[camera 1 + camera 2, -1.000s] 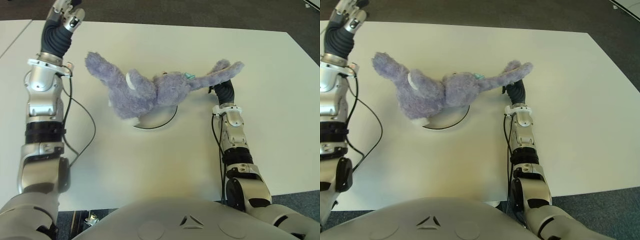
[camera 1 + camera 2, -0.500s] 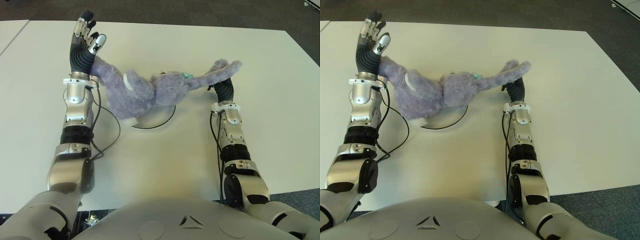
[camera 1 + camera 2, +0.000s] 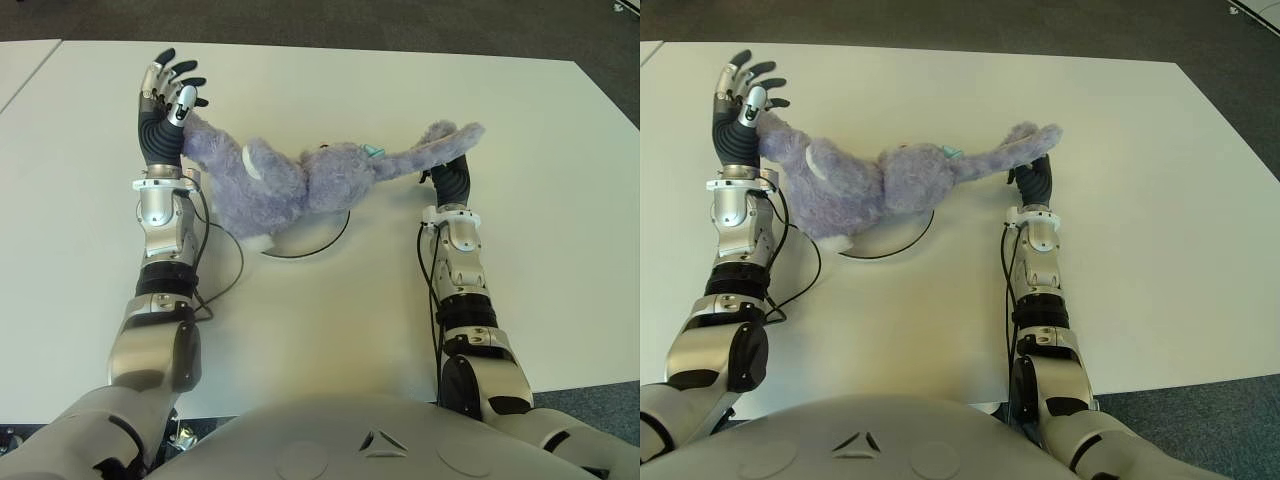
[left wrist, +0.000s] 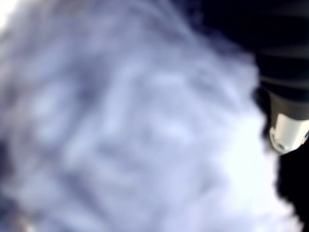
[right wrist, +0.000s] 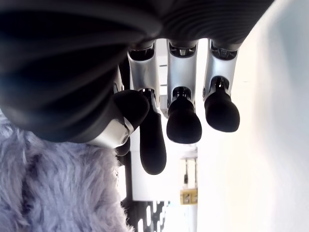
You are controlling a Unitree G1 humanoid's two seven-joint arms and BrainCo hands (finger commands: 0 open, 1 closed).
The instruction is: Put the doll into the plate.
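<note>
Nearest you, at the bottom of the frame, sits the robot's grey torso (image 3: pixel 330 440), with both forearms reaching up from it across the white table (image 3: pixel 330 340). A black cable (image 3: pixel 225 275) loops off the left forearm onto the tabletop, lower left of centre.

Mid-frame, the plate (image 3: pixel 318 235) shows only as a dark arc of rim; the purple doll (image 3: pixel 300 180) lies across it and hides most of it. The body is over the plate, one limb stretching to the upper left, another to the upper right.

Left hand (image 3: pixel 165 105), upper left: fingers spread and raised above the doll's limb, thumb against the fur, nothing grasped. Its wrist view is filled with blurred purple plush.

Right hand (image 3: pixel 450 175), right of centre: mostly hidden under the doll's far limb. In the right wrist view, the fingers (image 5: pixel 183 116) hang loosely extended beside the fur, not closed on it.

Beyond the table's far edge, dark carpet (image 3: pixel 400 25) runs along the top of the frame. A second pale tabletop (image 3: pixel 20 60) shows at the upper left.
</note>
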